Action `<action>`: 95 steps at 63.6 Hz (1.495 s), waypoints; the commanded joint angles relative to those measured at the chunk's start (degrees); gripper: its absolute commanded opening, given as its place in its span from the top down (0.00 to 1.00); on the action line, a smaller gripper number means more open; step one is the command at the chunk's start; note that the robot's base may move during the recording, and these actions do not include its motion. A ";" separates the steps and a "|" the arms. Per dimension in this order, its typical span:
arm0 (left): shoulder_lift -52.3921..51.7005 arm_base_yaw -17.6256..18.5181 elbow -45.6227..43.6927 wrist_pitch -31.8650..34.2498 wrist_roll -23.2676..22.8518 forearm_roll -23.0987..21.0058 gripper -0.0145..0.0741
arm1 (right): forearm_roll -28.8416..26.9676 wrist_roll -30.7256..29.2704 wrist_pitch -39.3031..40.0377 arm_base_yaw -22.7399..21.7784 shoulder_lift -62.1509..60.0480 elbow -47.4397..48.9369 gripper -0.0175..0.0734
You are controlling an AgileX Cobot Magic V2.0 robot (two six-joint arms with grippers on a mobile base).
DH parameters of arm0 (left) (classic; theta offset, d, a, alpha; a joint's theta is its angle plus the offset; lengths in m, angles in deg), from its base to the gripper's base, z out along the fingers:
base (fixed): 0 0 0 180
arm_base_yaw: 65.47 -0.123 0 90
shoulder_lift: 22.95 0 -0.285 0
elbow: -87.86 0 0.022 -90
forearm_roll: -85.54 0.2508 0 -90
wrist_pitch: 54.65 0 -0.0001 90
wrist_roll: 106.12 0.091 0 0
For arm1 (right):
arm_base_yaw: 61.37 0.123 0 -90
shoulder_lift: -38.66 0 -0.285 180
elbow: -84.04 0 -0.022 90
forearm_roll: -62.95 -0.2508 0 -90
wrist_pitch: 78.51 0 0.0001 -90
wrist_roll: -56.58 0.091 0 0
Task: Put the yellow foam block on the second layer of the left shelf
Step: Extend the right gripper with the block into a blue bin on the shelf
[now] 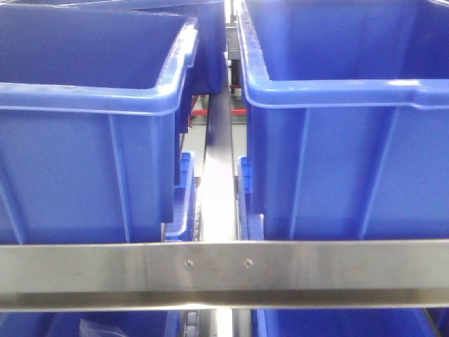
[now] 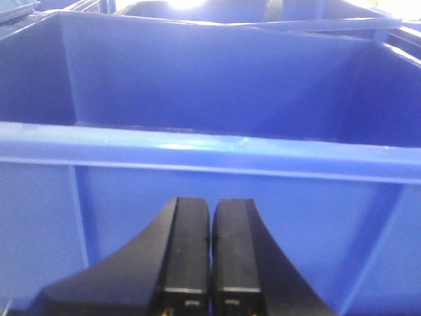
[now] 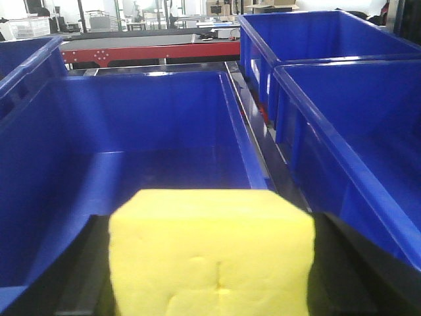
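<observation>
The yellow foam block (image 3: 212,253) fills the bottom of the right wrist view. My right gripper (image 3: 212,263) is shut on it, with a black finger showing at each side. It hangs over the near rim of a blue bin (image 3: 59,197), whose inside shows beyond it. My left gripper (image 2: 211,253) is shut and empty, its two black fingers (image 2: 187,250) pressed together. It points at the outer wall of a blue bin (image 2: 210,151), just below the rim. Neither gripper shows in the front view.
The front view shows two blue bins (image 1: 84,140) (image 1: 351,140) side by side on a shelf, a metal rail (image 1: 224,270) across the front and a narrow gap (image 1: 219,175) between them. More blue bins (image 3: 355,131) stand to the right in the right wrist view.
</observation>
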 commanded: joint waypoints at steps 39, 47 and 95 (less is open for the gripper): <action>-0.78 0.15 1.58 5.16 -0.22 -0.42 0.68 | 0.88 -0.39 4.83 -0.26 1.18 1.51 0.48; -0.78 0.15 1.58 5.16 -0.22 -0.42 0.68 | 0.88 -0.39 4.88 -0.26 1.18 1.51 0.48; -0.78 0.15 1.58 5.16 -0.22 -0.42 0.68 | -5.12 -12.09 1.39 7.40 41.43 26.40 0.48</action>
